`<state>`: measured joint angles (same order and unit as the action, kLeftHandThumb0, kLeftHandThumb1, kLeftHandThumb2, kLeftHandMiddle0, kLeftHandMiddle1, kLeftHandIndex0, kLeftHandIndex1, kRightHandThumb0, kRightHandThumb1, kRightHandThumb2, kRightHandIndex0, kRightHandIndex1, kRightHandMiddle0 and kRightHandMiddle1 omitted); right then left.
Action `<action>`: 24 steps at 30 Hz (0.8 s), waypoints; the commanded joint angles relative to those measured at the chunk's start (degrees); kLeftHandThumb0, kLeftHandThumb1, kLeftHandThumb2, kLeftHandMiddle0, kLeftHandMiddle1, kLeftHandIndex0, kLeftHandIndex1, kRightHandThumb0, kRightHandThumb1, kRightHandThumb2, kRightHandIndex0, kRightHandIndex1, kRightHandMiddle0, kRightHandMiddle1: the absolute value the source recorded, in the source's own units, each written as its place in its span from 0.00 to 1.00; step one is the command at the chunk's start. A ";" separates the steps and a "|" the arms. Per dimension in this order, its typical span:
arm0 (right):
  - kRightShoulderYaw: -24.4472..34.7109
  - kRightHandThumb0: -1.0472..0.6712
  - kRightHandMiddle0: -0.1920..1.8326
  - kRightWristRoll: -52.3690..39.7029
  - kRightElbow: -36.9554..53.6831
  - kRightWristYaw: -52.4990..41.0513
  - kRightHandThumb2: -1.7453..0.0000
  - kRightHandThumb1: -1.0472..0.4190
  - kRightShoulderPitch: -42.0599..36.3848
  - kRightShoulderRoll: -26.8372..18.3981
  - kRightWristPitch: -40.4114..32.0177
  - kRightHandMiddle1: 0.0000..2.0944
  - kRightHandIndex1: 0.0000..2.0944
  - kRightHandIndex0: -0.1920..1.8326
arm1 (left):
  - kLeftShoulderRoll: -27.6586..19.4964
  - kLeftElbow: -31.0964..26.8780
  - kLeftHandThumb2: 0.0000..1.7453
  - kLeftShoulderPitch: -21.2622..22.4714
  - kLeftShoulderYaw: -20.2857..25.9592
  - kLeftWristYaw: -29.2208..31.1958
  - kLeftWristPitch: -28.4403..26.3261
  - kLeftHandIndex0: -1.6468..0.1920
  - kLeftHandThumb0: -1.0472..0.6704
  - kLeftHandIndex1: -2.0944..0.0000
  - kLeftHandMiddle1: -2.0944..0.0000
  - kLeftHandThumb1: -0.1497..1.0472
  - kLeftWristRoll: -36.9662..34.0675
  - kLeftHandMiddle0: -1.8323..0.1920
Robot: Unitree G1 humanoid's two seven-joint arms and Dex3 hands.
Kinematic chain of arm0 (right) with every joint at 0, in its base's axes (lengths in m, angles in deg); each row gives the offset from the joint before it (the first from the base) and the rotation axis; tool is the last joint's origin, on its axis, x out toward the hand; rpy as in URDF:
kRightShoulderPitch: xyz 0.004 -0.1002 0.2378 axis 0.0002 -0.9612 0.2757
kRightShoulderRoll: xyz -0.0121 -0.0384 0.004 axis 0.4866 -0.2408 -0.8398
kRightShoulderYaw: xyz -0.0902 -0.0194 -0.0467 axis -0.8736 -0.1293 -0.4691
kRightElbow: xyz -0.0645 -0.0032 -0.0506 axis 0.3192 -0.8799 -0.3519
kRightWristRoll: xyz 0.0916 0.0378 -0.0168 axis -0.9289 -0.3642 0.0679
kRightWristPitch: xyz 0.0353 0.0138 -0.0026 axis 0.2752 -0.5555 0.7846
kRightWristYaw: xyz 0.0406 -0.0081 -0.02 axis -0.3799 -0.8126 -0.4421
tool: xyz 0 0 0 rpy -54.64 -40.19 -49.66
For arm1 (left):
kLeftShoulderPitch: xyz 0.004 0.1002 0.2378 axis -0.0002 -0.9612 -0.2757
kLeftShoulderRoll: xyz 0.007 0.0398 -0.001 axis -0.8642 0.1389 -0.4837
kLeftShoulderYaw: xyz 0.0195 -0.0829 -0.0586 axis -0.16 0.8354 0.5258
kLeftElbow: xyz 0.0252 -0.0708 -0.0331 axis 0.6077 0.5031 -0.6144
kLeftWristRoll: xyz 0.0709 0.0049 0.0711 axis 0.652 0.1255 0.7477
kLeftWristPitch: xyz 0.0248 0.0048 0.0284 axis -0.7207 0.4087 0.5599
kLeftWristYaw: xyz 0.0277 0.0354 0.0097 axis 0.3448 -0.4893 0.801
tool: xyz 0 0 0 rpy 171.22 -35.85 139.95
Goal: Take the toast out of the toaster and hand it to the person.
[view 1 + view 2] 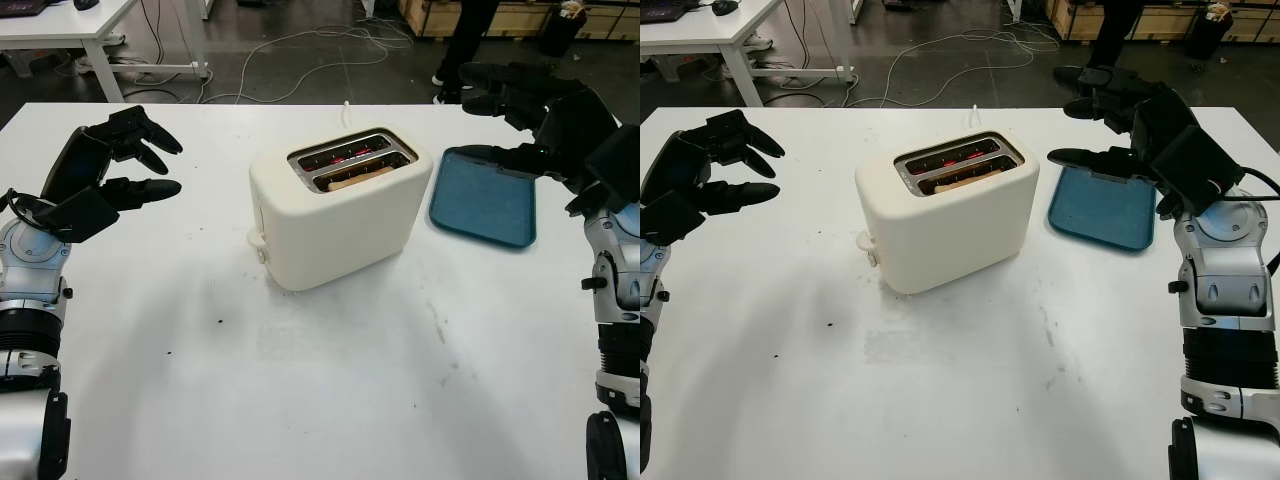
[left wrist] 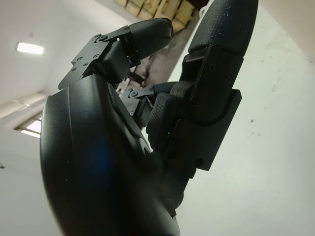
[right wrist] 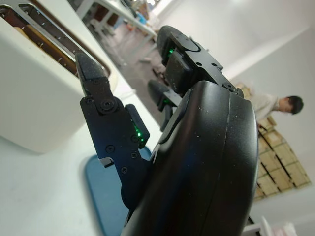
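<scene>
A cream two-slot toaster (image 1: 335,215) stands in the middle of the white table (image 1: 330,400). A slice of toast (image 1: 352,176) sits low in its nearer slot; the far slot glows red inside. My left hand (image 1: 135,160) hovers open well to the toaster's left, holding nothing. My right hand (image 1: 1105,115) hangs open to the toaster's right, above the blue tray (image 1: 1102,206), with nothing in it. In the right wrist view the toaster (image 3: 34,83) lies beyond my fingers (image 3: 106,118).
The blue tray (image 1: 485,200) lies flat at the right of the table. A person's legs (image 1: 465,40) stand beyond the far edge. Cables run over the floor behind. A person (image 3: 275,105) appears far off in the right wrist view.
</scene>
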<state>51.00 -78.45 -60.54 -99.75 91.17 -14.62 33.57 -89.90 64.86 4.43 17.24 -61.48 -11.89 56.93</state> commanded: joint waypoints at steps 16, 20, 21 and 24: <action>0.26 0.47 0.38 -0.56 0.72 -0.03 1.00 0.23 -0.09 -0.27 -0.50 0.00 0.40 0.18 | -0.01 -0.81 0.05 -0.20 0.28 -0.27 0.05 0.66 0.00 0.41 0.36 0.89 -0.72 0.64; 0.06 0.47 0.38 -0.17 0.84 0.10 1.00 0.23 -0.08 -0.44 -0.43 0.00 0.40 0.17 | 0.00 -0.90 0.05 -0.17 0.27 -0.29 -0.16 0.66 0.00 0.41 0.36 0.89 -0.72 0.64; 0.05 0.46 0.38 -0.15 0.71 0.02 1.00 0.23 -0.06 -0.46 -0.15 0.00 0.40 0.18 | 0.05 -0.91 0.05 -0.13 0.28 -0.24 -0.16 0.66 0.00 0.41 0.36 0.89 -0.79 0.64; 0.10 0.45 0.38 -0.30 0.62 0.01 1.00 0.23 0.03 -0.38 -0.28 0.00 0.40 0.18 | 0.04 -0.92 0.05 -0.10 0.25 -0.27 -0.26 0.66 0.00 0.41 0.36 0.89 -0.74 0.64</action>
<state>51.00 -78.66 -60.54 -99.76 91.17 -14.63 33.56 -89.89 64.86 4.43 17.24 -61.48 -11.91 56.93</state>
